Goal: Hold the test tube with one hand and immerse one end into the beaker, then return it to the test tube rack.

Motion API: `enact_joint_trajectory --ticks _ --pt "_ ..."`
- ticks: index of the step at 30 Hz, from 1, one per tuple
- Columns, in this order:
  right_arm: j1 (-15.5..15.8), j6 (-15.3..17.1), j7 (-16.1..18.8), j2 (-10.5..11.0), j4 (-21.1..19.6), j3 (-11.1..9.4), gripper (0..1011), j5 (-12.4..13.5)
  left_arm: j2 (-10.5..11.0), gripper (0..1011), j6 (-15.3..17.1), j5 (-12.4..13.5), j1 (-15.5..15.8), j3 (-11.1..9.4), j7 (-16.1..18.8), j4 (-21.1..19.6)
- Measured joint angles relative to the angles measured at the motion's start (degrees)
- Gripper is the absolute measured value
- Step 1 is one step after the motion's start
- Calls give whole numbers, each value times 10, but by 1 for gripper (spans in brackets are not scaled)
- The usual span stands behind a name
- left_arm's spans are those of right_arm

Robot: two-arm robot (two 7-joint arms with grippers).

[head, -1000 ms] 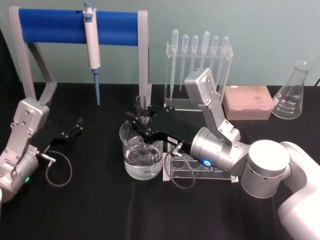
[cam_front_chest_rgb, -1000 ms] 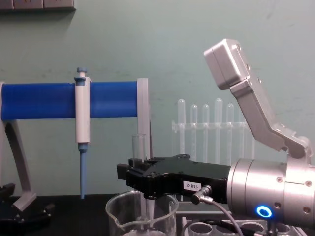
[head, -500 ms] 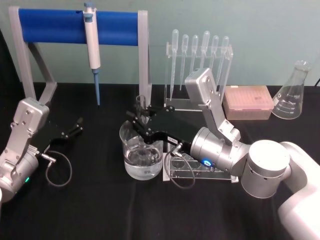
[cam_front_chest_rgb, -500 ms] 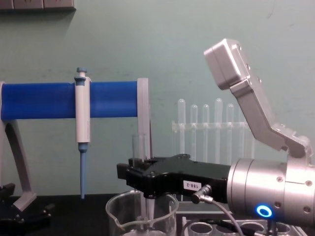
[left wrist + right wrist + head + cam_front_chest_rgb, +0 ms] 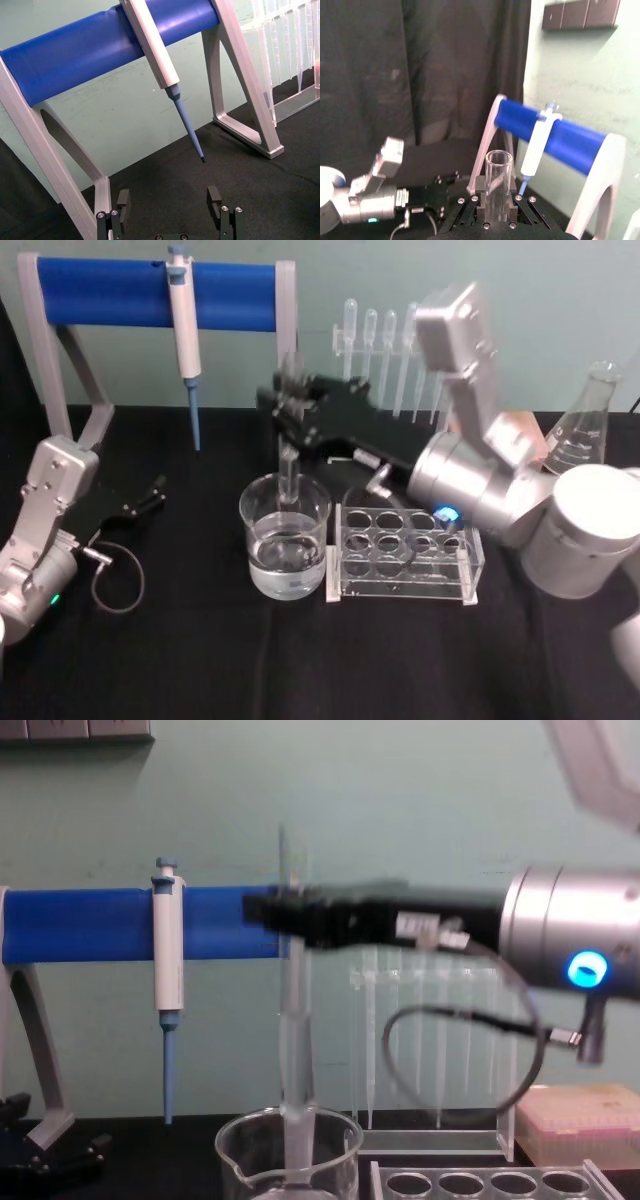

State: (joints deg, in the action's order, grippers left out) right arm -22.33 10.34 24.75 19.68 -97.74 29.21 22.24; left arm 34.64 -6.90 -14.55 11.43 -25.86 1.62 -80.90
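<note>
- Test tube is hanging upright from my right gripper, whose fingers are clamped on its upper part; its rounded end is sitting just inside the rim of the beaker.
- My left gripper is held still above the counter, fingers apart.
- I am counting one tube, one beaker, and one rack just beside it.

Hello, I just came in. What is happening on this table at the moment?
The right gripper holds the test tube upright above the beaker, which has clear liquid in it. In the chest view the tube's lower end sits about level with the beaker's rim; whether it touches the liquid cannot be told. Beside the beaker stands a clear rack with round holes. The left gripper is held open above the black table, away from the work.
</note>
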Motion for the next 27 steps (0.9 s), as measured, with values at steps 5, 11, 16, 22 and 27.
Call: enact_joint_trajectory --ticks 5,11,16,22,27 --pt "16 17 -16 26 -61 -24 227 14 0 1000 0 0 0 0 0 0" --pt "53 19 -38 63 -108 -50 227 13 0 1000 0 0 0 0 0 0" --pt "90 19 -52 85 -120 -70 227 11 0 1000 0 0 0 0 0 0" --pt "119 11 -59 92 -101 -82 227 3 0 1000 0 0 0 0 0 0" --pt "126 3 -57 86 -76 -86 227 3 0 1000 0 0 0 0 0 0"
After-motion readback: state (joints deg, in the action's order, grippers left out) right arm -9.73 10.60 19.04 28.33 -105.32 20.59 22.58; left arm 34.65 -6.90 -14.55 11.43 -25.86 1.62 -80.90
